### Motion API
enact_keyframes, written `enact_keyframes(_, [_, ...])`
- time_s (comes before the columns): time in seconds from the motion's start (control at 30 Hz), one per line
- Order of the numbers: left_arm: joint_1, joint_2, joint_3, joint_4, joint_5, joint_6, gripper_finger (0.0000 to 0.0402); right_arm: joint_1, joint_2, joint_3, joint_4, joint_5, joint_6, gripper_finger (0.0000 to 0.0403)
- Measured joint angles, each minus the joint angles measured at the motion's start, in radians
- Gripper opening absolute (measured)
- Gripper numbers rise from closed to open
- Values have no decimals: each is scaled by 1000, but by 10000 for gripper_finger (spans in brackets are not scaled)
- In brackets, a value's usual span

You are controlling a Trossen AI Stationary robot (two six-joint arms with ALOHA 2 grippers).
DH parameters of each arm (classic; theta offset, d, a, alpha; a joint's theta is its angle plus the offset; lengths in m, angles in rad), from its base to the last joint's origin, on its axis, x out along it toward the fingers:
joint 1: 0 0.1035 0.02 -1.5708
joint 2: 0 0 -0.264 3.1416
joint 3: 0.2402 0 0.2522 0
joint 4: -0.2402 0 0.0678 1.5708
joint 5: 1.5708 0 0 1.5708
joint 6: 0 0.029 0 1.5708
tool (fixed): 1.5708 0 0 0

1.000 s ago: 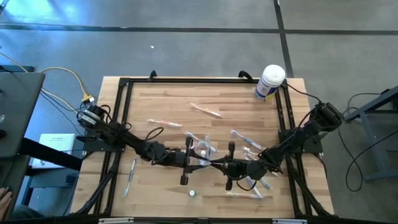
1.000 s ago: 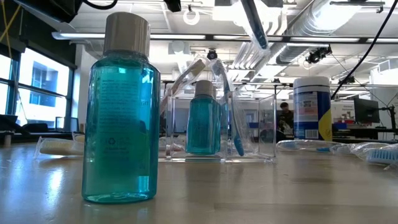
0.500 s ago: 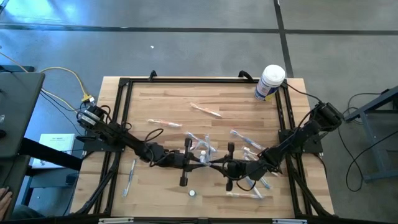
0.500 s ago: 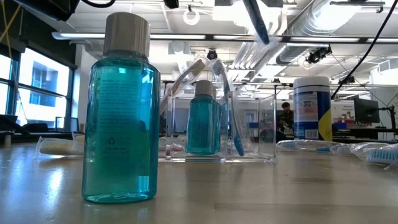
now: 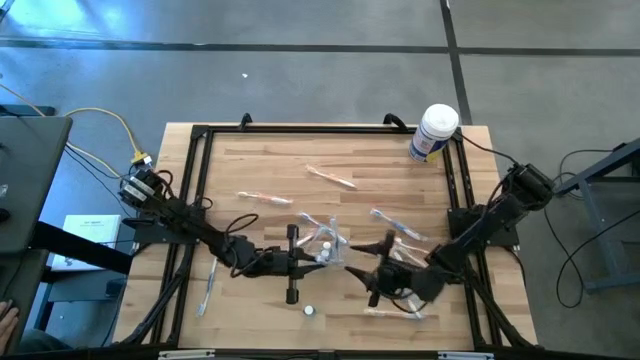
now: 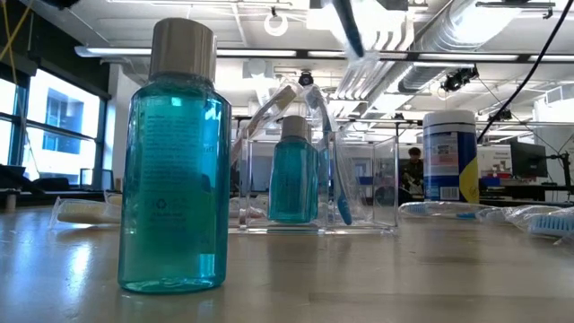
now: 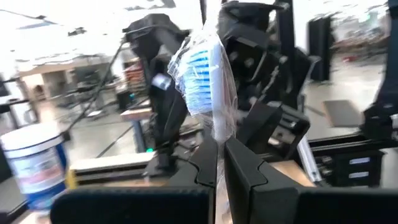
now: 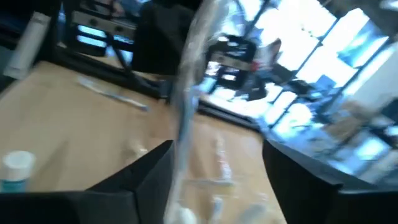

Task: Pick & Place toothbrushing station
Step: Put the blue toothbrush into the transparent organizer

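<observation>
The toothbrushing station point(image 5: 322, 240), a clear plastic holder, stands mid-table; in the low view point(image 6: 359, 184) it holds a small teal bottle and a blue toothbrush. My left gripper point(image 5: 312, 262) is just on its near side, shut on a toothbrush in a clear wrapper point(image 7: 205, 81), which also shows high in the low view point(image 6: 350, 27). My right gripper point(image 5: 357, 270) faces it from the right, open. The wrapped toothbrush point(image 8: 189, 93) runs between its spread fingers without touching them. My left gripper pinches the wrapped toothbrush between its two shut fingers, on the handle below the blue-bristled head point(image 7: 214, 140). The toothbrush stands up past the fingertips, head end away from the gripper, lifted clear of the table.
A teal mouthwash bottle point(image 6: 175, 161) stands near the front edge, its white cap showing from above point(image 5: 310, 310). A white tub with a blue label point(image 5: 437, 132) stands at the far right corner. Wrapped toothbrushes lie scattered point(image 5: 330, 178) point(image 5: 208, 285) point(image 5: 400, 312).
The two grippers, close together over the table's middle a second ago, are still close together. My left gripper has moved only slightly with the toothbrush. My right gripper has opened.
</observation>
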Motion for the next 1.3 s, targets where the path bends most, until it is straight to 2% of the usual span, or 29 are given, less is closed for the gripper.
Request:
enact_keyframes(0.1, [-45, -52, 3, -87, -139, -29, 3, 64, -14, 0, 19, 125, -71, 251])
enact_keyframes(0.2, [-101, -123, 24, -280, -353, -132, 3, 124, -20, 0, 18, 229, -96, 251])
enact_keyframes(0.23, [-119, -145, 36, -343, -395, -161, 3, 140, -20, 0, 18, 257, -103, 249])
enact_keyframes(0.3, [-156, -180, 59, -436, -452, -216, 3, 163, -20, 0, 14, 289, -104, 246])
enact_keyframes(0.37, [-192, -197, 82, -472, -480, -256, 3, 184, -20, 0, 14, 309, -98, 243])
enact_keyframes(0.53, [-269, -200, 90, -546, -639, -320, 3, 192, -20, 0, 11, 315, -82, 241])
enact_keyframes(0.73, [-267, -199, 89, -778, -642, -593, 3, 191, -20, 0, 4, 344, -71, 240])
enact_keyframes(0.97, [-197, -198, 84, -854, -614, -617, 3, 191, -20, 0, -1, 344, -70, 240])
enact_keyframes(1.1, [-163, -198, 53, -976, -611, -763, 3, 191, -20, 0, -44, 344, -39, 240])
enact_keyframes(1.3, [-136, -198, 0, -989, -558, -894, 3, 190, -20, 0, -106, 348, 20, 240])
